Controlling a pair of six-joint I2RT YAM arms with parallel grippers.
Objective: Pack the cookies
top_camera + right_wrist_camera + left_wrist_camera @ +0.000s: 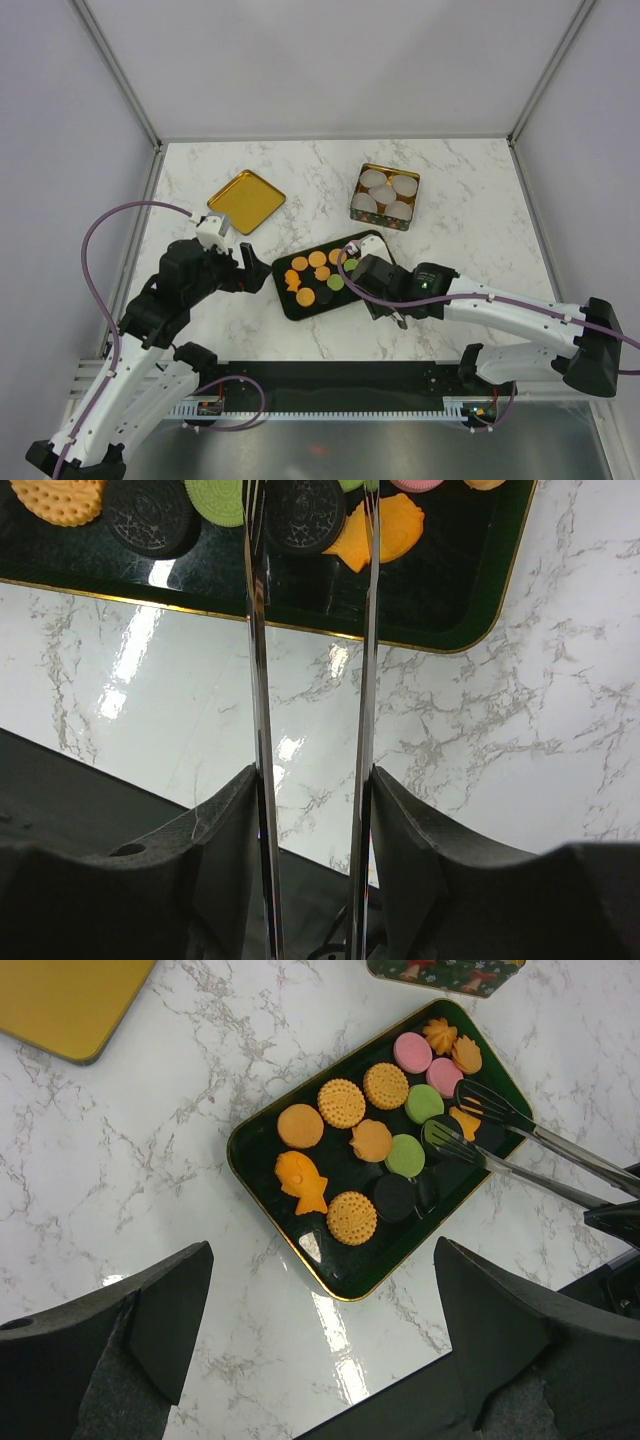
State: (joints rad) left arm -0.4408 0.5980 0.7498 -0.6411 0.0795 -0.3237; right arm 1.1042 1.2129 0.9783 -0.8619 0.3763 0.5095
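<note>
The cookies (352, 1218) lie on a black tray (350, 1280) with a gold rim; they are orange, pink, green and black. My right gripper (312, 775) is shut on metal tongs (258, 680). The tong arms stand apart, with their tips on either side of a black cookie (305, 515) at the tray's right part, next to an orange cookie (395, 530). In the top view the right gripper (375, 275) is at the tray's right end. My left gripper (250, 275) is open and empty, hovering just left of the tray (283, 300).
A square tin (358, 210) holding several white paper cups stands at the back right. Its gold lid (246, 201) lies upside down at the back left. The table's dark front edge runs nearer to me than both grippers.
</note>
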